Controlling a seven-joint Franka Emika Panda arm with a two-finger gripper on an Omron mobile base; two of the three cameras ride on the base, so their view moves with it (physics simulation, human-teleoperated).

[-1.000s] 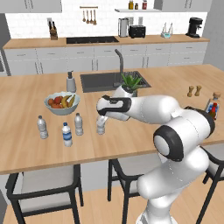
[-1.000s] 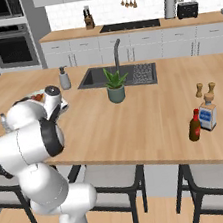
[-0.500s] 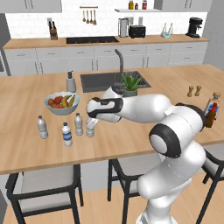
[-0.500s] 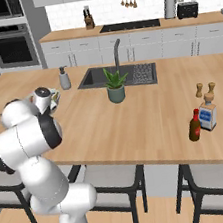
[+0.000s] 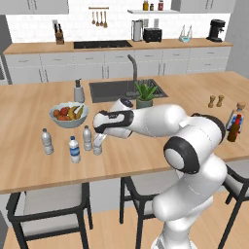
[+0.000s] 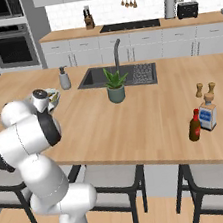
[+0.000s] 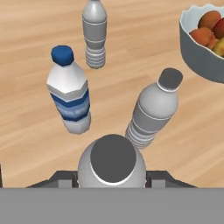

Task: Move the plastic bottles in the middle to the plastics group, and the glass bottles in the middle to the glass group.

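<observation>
Kitchen island setting: a long wooden bench (image 5: 29,170) with a sink and a potted plant (image 5: 144,93) at its middle.

Left base view: I see the end effector (image 5: 98,141) reaching down at the near edge of the bench, closed partway around a clear ribbed plastic bottle (image 5: 97,145) that stands on the wood. Just beside it, on its far side, stands a second clear bottle (image 5: 87,137). Further out to the side are the blue-labelled water bottle (image 5: 74,149) and, beyond that, another clear bottle (image 5: 47,141). A fruit bowl (image 5: 68,114) sits behind the end effector. Well apart, at the opposite end of the bench, stand the dark brown bottle (image 5: 235,129) and the flat blue-labelled bottle (image 5: 236,115), touching or nearly so, with two wooden shakers (image 5: 215,101) near them.

Right base view: the dark brown bottle stands just beside the flat bottle, shakers behind; the arm hides the end effector.

Hand view: the held bottle's grey cap sits directly between the fingers (image 7: 159,178), which press its sides. The second clear bottle stands just ahead, the blue-labelled one ahead to one side, the last clear one farthest.
</observation>
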